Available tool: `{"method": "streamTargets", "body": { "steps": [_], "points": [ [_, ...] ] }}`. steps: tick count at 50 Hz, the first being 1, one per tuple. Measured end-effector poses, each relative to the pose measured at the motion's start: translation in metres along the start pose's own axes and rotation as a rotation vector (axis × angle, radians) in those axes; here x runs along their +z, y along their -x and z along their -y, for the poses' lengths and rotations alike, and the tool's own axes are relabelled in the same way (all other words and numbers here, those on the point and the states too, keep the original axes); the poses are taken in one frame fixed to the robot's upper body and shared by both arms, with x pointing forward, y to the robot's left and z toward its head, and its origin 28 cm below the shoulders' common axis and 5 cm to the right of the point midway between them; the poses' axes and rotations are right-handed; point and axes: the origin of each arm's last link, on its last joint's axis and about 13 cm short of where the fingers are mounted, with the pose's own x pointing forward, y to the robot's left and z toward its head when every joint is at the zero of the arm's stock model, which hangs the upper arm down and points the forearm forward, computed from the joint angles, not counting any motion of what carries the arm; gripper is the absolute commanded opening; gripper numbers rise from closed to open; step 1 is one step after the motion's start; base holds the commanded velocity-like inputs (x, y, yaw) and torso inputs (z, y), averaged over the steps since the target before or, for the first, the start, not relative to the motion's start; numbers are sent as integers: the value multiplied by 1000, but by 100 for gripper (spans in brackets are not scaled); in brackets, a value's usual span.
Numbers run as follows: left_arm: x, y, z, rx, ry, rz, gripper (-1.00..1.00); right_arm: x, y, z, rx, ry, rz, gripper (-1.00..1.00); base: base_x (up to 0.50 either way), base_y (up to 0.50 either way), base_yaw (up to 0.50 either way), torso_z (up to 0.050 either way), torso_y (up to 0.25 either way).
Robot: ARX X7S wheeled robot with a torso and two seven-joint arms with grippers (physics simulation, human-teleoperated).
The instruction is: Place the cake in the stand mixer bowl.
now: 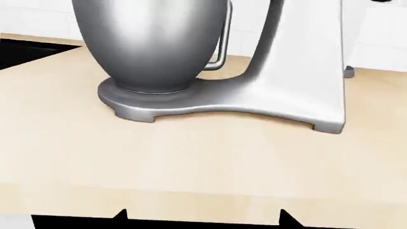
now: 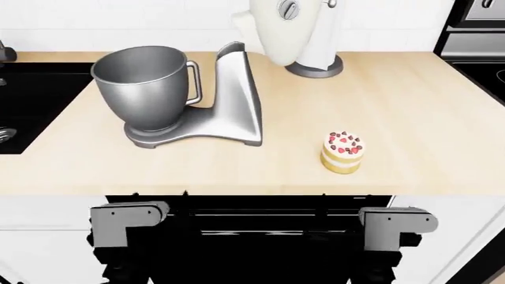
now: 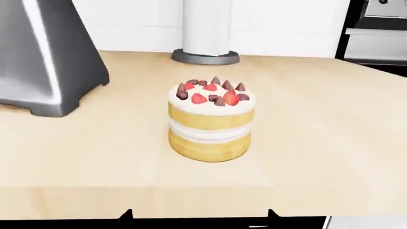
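The cake [image 2: 343,152], small, round and yellow with strawberries on top, stands on the wooden counter right of the mixer. In the right wrist view the cake [image 3: 210,119] is straight ahead of my right gripper [image 3: 199,213], which is open, empty and held back at the counter's front edge. The stand mixer bowl [image 2: 142,89], deep brushed steel with a loop handle, sits upright on the silver mixer base [image 2: 229,112]. My left gripper [image 1: 203,214] is open and empty, facing the bowl [image 1: 149,43] from the counter's front edge.
The cream mixer head [image 2: 276,26] is tilted up behind the bowl. A white cylinder on a grey foot [image 2: 316,59] stands at the back. A black sink [image 2: 32,106] lies at the left, a stove [image 2: 473,35] at the right.
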Motion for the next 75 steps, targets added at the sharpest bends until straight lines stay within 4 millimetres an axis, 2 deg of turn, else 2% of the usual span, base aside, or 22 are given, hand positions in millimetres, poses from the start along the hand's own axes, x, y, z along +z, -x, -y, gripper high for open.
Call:
{"method": "streamTargets", "body": {
  "steps": [5, 10, 16, 25, 34, 48, 75],
  "points": [
    [45, 8, 0, -21, 60, -35, 100, 38, 7, 9, 20, -8, -29, 100, 0, 0, 0, 0, 0],
    [80, 15, 1, -11, 69, -66, 100, 69, 16, 21, 14, -42, -75, 100, 0, 0, 0, 0, 0],
    [118, 33, 6, -68, 15, -49, 100, 99, 24, 28, 24, -63, -108, 100, 0, 0, 0, 0, 0],
    [155, 54, 2, -111, -101, -31, 100, 135, 38, 34, 81, 22, -87, 100, 0, 0, 0, 0, 0],
    [184, 65, -5, -109, -173, -22, 100, 158, 46, 43, 109, 71, -52, 100, 228, -20, 0, 0, 0],
    [207, 73, -13, -78, -206, -8, 100, 175, 52, 51, 113, 91, -25, 100, 491, -52, 0, 0, 0],
    [214, 77, -17, -62, -213, -1, 100, 174, 49, 52, 82, 111, -42, 100, 62, -6, 0, 0, 0]
  ]
}}
